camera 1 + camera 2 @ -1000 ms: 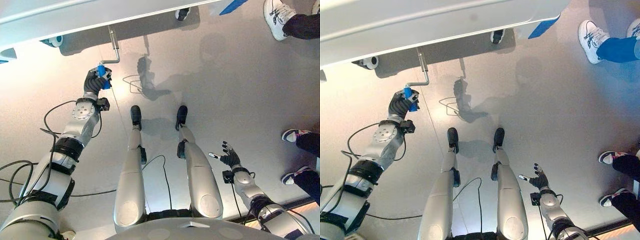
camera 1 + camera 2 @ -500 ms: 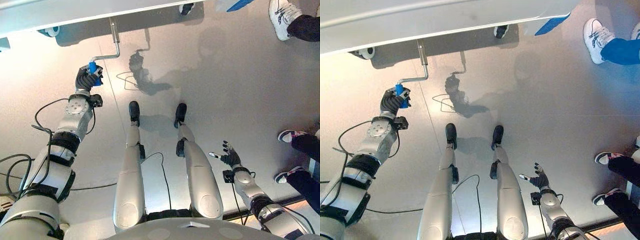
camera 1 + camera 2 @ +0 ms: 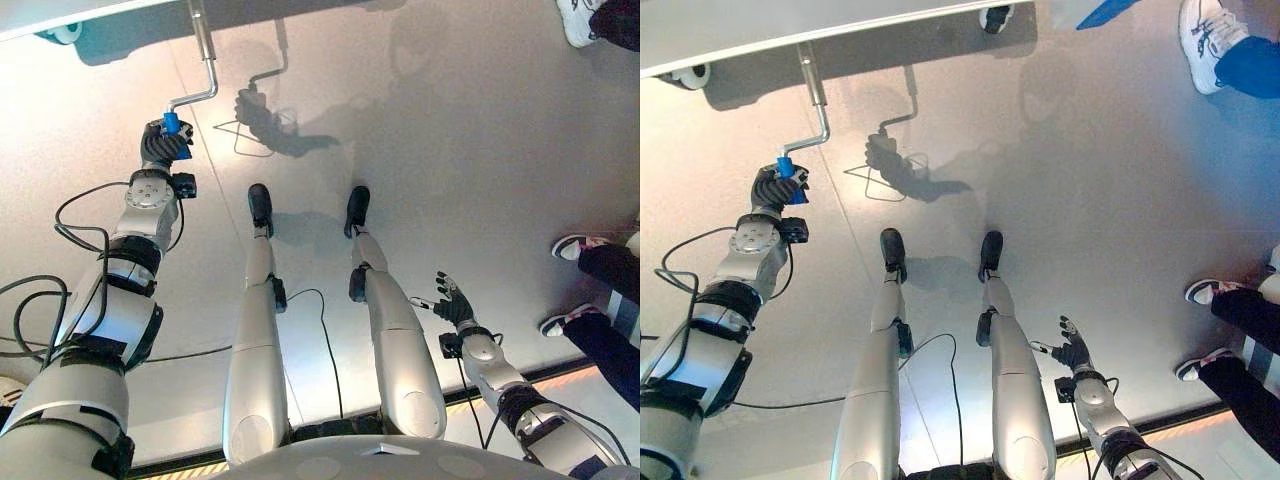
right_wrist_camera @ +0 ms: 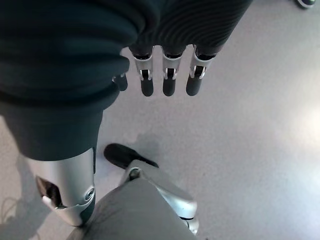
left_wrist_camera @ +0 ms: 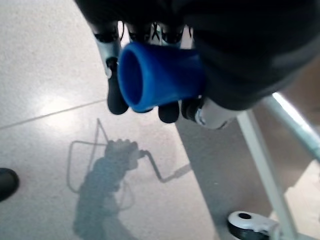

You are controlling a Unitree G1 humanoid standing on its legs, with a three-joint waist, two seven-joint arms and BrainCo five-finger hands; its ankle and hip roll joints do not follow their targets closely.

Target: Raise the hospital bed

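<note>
The white hospital bed's edge (image 3: 790, 25) runs along the top of the eye views. A metal crank (image 3: 203, 65) hangs down from it and bends to a blue handle (image 3: 172, 126). My left hand (image 3: 160, 148) is shut on that blue handle (image 5: 157, 75), with the fingers (image 5: 114, 100) curled round it in the left wrist view. My right hand (image 3: 452, 306) hangs low at my right side, fingers spread and holding nothing; its fingers (image 4: 168, 80) show straight in the right wrist view.
A bed castor (image 3: 687, 76) sits at the upper left, another (image 3: 998, 16) further right under the bed. A person's shoes (image 3: 570, 246) and legs stand at the right edge, another white shoe (image 3: 1202, 40) at the top right. A blue patch (image 3: 1108, 12) lies by the bed.
The camera has tilted, so the bed shows higher in the picture. The crank handle in my left hand has swung leftward and down relative to the shaft. The right hand stays idle.
</note>
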